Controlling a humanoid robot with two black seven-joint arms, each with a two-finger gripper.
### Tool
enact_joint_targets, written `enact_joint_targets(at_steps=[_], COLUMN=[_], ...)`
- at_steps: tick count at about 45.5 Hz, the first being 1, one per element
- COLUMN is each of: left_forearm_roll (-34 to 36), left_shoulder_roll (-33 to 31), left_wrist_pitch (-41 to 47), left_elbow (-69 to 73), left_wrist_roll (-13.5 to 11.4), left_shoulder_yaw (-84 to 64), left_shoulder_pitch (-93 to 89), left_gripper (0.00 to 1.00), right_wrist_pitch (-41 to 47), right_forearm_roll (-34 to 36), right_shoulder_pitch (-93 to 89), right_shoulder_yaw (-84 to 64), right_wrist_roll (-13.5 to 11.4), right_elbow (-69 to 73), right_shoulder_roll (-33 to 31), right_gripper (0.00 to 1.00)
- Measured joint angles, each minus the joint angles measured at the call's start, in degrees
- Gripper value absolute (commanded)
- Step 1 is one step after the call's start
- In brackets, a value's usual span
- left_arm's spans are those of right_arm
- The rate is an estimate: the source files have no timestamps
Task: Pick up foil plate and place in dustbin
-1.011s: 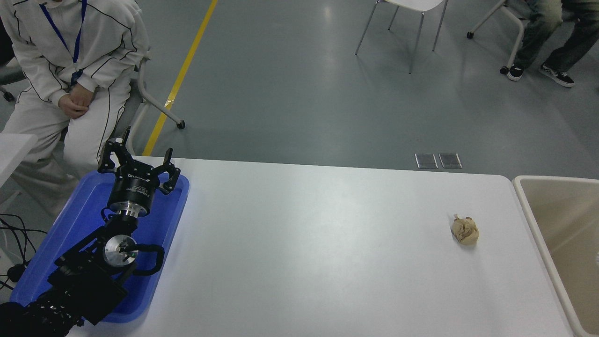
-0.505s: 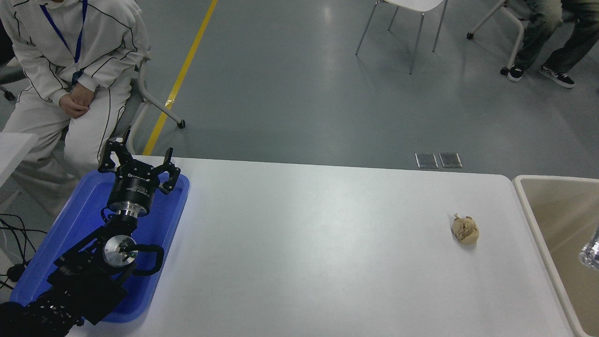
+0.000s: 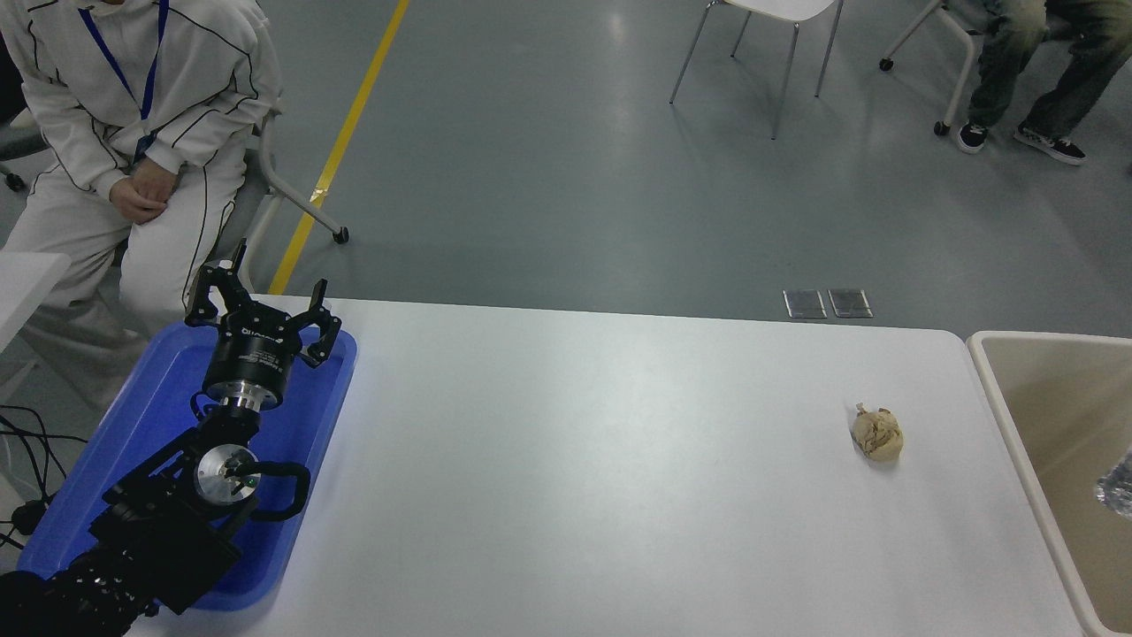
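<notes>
The beige dustbin (image 3: 999, 389) stands at the table's right end, cut off by the picture's right edge. A small shiny silver piece of the foil plate (image 3: 1118, 485) shows inside it at the right edge; the rest is out of view. My left gripper (image 3: 263, 305) is open and empty, parked over the blue tray at the lower left. My right arm and gripper are out of view.
A flat blue tray (image 3: 150, 416) lies at the table's left end under my left arm. A small crumpled tan paper ball (image 3: 877, 433) lies on the white table (image 3: 575, 469) near the bin. A person in white sits at the far left; chairs and legs at the top right.
A silver piece of the foil plate has appeared inside the dustbin at the right edge, where only a faint trace showed a second ago. My left arm has not moved.
</notes>
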Motion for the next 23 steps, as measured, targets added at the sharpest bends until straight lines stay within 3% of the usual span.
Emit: enact_joint_targets(at_steps=[9,14,20,23], left_forearm_roll=[0.0,0.0,0.0,0.0], left_shoulder_roll=[0.0,0.0,0.0,0.0], left_wrist_pitch=[0.0,0.0,0.0,0.0], left_elbow=[0.0,0.0,0.0,0.0], left_wrist_roll=[0.0,0.0,0.0,0.0], left_shoulder_yaw=[0.0,0.0,0.0,0.0], left_shoulder_pitch=[0.0,0.0,0.0,0.0], left_gripper=[1.0,1.0,1.0,1.0], right_wrist_pitch=[-2.2,-3.0,-5.6,-7.4], right_forearm_roll=[1.6,2.0,2.2,2.2], right_shoulder_pitch=[-0.6,-0.7,-0.9,-1.1], right_shoulder_yaw=[0.1,0.0,-0.2,-0.2], right_wrist_roll=[-1.3,-1.6,-1.8,-1.8], right_elbow=[-0.8,-1.0,-1.1,-1.1], right_shoulder_roll=[1.1,1.6,2.0,2.4], right_gripper=[0.0,0.46,0.72,0.77])
